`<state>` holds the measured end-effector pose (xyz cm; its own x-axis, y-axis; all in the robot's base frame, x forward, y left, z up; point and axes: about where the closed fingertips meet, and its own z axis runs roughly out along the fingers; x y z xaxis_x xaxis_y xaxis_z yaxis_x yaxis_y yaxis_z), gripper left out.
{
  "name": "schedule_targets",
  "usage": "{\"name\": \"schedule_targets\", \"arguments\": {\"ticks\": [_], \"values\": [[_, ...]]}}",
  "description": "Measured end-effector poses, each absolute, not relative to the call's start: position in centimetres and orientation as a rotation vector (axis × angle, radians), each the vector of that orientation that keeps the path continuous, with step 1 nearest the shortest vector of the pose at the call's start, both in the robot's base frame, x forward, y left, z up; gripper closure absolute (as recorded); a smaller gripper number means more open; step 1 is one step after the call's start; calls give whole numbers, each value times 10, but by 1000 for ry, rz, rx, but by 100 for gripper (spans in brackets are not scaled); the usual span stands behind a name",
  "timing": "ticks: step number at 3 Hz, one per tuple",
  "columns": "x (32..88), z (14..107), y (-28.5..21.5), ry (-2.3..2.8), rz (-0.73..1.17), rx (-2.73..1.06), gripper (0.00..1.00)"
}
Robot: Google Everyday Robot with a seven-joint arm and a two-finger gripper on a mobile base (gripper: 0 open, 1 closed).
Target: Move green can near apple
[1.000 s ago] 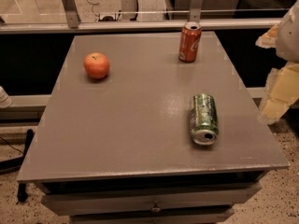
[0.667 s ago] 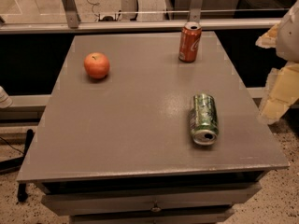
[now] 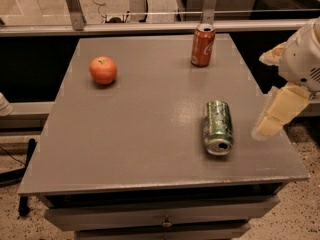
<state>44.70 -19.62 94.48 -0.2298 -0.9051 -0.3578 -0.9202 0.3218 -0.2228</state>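
Shifted since a second ago; approach begun.
Gripper [image 3: 278, 109] empty, open; green can [image 3: 218, 127] lying sideways just left of it, apple [image 3: 103, 70] well apart, farther left.

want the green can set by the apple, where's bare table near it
Bare table runs right of and in front of the apple, across to the cola can and down to the near edge. The right side is tighter: the green can lies on its side there, the claw hanging over that edge.
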Motion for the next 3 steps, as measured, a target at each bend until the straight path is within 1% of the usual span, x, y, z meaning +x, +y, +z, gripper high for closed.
{"name": "schedule_targets", "arguments": {"ticks": [2,3], "values": [[471,909,-173,2252,176,-1512,0],[481,893,-171,2386,162,-1400,0]]}}
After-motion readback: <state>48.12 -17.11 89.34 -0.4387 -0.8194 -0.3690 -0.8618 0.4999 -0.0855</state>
